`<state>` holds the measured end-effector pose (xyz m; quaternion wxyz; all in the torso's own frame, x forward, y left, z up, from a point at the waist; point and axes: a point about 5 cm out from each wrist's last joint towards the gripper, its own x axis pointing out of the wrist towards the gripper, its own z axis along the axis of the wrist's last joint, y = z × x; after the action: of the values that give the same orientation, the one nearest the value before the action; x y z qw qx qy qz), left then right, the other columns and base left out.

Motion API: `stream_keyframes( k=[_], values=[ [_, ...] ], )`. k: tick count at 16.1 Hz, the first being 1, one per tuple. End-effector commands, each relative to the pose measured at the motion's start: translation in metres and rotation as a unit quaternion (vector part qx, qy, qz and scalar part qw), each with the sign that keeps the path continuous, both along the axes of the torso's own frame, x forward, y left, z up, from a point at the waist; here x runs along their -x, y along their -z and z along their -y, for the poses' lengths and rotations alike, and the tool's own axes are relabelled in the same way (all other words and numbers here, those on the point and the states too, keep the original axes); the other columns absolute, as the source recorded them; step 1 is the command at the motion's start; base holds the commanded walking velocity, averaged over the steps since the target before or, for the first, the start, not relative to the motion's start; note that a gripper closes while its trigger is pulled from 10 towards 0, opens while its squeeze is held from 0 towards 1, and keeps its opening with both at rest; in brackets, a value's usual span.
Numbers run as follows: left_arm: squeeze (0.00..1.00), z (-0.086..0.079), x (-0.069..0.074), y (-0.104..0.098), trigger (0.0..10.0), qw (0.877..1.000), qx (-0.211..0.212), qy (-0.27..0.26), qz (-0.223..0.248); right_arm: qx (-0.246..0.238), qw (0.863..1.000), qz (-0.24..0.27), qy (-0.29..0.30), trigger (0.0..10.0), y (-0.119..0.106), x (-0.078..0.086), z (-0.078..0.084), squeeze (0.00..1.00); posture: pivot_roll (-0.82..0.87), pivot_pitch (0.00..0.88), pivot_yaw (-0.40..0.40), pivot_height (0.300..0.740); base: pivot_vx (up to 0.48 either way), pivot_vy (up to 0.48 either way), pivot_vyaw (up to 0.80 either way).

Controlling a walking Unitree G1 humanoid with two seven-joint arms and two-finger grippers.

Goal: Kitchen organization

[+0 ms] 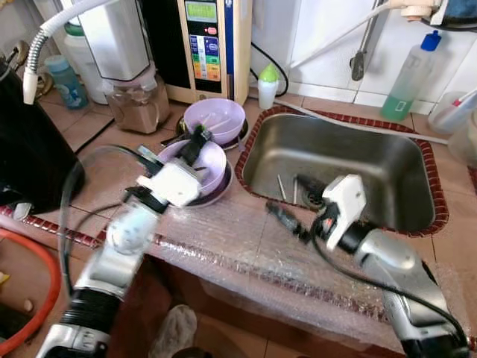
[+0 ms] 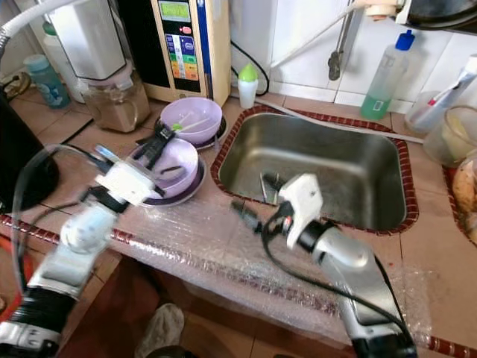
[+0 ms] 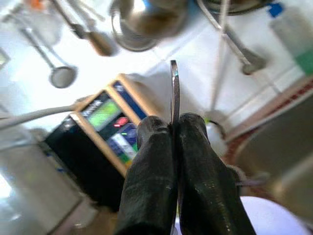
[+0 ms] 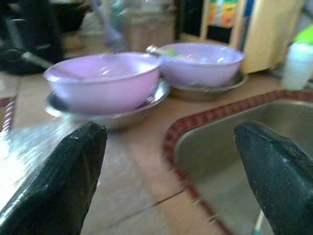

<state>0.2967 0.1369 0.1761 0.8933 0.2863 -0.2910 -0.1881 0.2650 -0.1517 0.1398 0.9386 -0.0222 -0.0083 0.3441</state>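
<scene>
Two purple bowls stand on metal plates left of the sink, the near bowl (image 1: pixel 212 170) in front of the far bowl (image 1: pixel 216 118). My left gripper (image 1: pixel 196 142) hovers over the near bowl, shut on a thin flat metal utensil (image 3: pixel 174 85) whose end sticks out past the fingertips. My right gripper (image 1: pixel 296 205) is open and holds nothing. It sits low over the counter beside the steel sink's (image 1: pixel 350 153) left rim and points toward the bowls (image 4: pixel 105 78). A few utensils (image 1: pixel 282 187) lie in the sink's near left corner.
Bubble wrap (image 1: pixel 223 235) covers the counter's front edge. Behind the bowls stand a water machine (image 1: pixel 205 45), a jar of brown powder (image 1: pixel 138 104) and a white bottle (image 1: pixel 267 86). A green soap bottle (image 1: pixel 406 78) stands behind the sink. A black appliance (image 1: pixel 30 145) is at far left.
</scene>
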Motion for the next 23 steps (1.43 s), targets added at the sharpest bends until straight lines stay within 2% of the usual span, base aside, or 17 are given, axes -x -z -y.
stream_keyframes(
  k=[1,3,4,7,8,10,11,13,14,19,20,23],
  values=[
    [0.0,-0.004,-0.004,-0.021,0.0,1.0,0.017,-0.002,0.023,-0.014,0.999,0.02,0.032,10.0,-0.007,-0.007,0.001,0.0,-0.06,0.0,0.055,0.74,0.0,0.0,0.0],
    [0.0,0.0,-0.013,-0.042,0.0,0.995,0.09,0.028,-0.012,-0.025,0.996,0.051,0.072,10.0,-0.016,-0.016,0.0,0.0,-0.05,0.0,0.05,0.74,0.0,0.0,0.0],
    [0.0,0.005,-0.018,-0.053,0.0,0.989,0.125,0.06,-0.047,-0.03,0.992,0.076,0.092,10.0,-0.026,-0.023,-0.001,0.0,-0.05,0.0,0.05,0.74,0.0,0.0,0.0],
    [0.0,0.018,-0.022,-0.065,0.0,0.979,0.143,0.116,-0.083,-0.042,0.989,0.111,0.094,10.0,-0.044,-0.032,-0.008,0.0,-0.04,0.0,0.057,0.74,0.0,0.0,0.0],
    [0.0,0.026,-0.022,-0.071,0.0,0.969,0.154,0.154,-0.114,-0.047,0.988,0.119,0.085,10.0,-0.05,-0.034,-0.014,0.0,-0.04,0.0,0.06,0.74,0.0,0.0,0.0],
    [0.0,0.04,-0.019,-0.068,0.0,0.944,0.172,0.215,-0.181,-0.029,0.991,0.122,0.047,10.0,-0.048,-0.032,-0.024,0.0,-0.03,0.0,0.06,0.74,0.0,0.0,0.0],
    [0.0,0.045,-0.016,-0.067,0.0,0.937,0.175,0.232,-0.194,-0.02,0.993,0.111,0.016,10.0,-0.043,-0.028,-0.03,0.0,-0.04,0.0,0.065,0.74,0.0,0.0,0.0],
    [0.0,0.052,-0.011,-0.064,0.0,0.929,0.163,0.255,-0.212,-0.006,0.995,0.089,-0.034,10.0,-0.036,-0.021,-0.036,0.0,-0.04,0.0,0.066,0.74,0.0,0.0,0.0],
    [0.0,0.056,-0.008,-0.064,0.0,0.922,0.166,0.269,-0.225,0.011,0.995,0.09,-0.045,10.0,-0.032,-0.02,-0.037,0.0,-0.04,0.0,0.07,0.74,0.0,0.0,0.0],
    [0.0,0.073,0.006,-0.055,0.0,0.894,0.138,0.323,-0.279,0.031,0.994,0.103,-0.021,10.0,-0.033,-0.033,-0.038,0.0,-0.03,0.0,0.068,0.74,0.0,0.0,0.0],
    [0.0,0.075,0.009,-0.053,0.0,0.891,0.14,0.326,-0.284,0.036,0.994,0.099,-0.016,0.0,-0.031,-0.034,-0.039,0.0,-0.03,0.0,0.068,0.74,0.0,0.0,0.0],
    [0.0,0.078,0.013,-0.047,0.0,0.887,0.134,0.327,-0.298,0.025,0.995,0.1,-0.003,0.0,-0.033,-0.039,-0.036,0.0,-0.03,0.0,0.062,0.74,0.0,0.0,0.0]
  ],
)
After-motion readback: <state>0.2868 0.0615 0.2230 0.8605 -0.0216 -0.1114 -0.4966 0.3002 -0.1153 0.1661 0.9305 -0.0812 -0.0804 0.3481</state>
